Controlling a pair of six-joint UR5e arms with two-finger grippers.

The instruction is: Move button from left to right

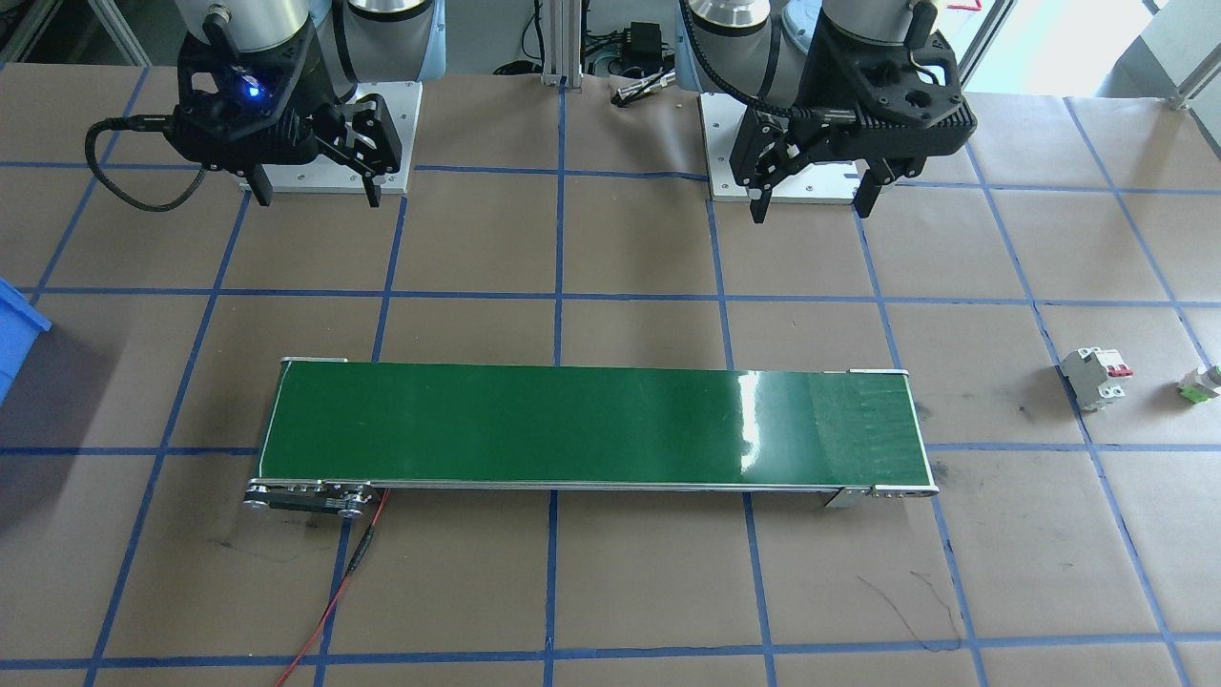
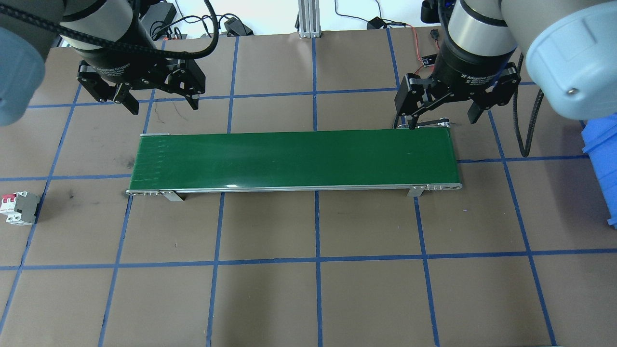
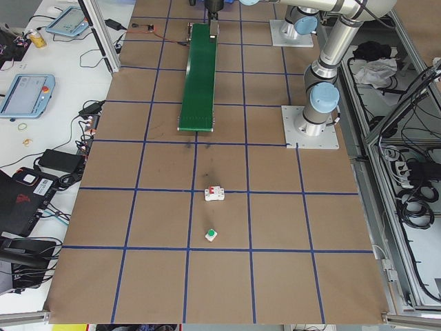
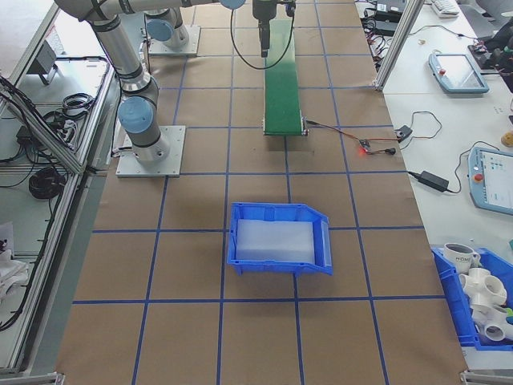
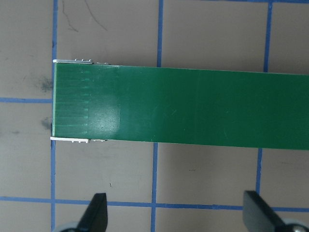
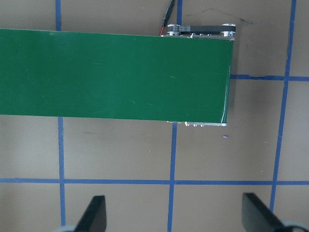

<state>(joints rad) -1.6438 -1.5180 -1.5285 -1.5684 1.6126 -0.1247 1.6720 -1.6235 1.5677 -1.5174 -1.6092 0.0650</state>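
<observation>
the button point(image 1: 1204, 384) lies beside the breaker point(image 1: 1094, 377) — left gripper point(image 1: 811, 198) and right gripper point(image 1: 317, 186) both hang wide open, empty.

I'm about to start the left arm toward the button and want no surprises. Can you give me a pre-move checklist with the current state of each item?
1. Small white block with green top, the button, located on the brown table: ok, beyond the white circuit breaker with red levers, apart from it.
2. Left gripper open and empty: ok.
3. Right gripper open and empty: ok.
4. Long green conveyor belt free of objects: ok.
5. Blue plastic bin waiting at the robot's right end: ok.
6. Whether the belt is running: cannot tell.
</observation>
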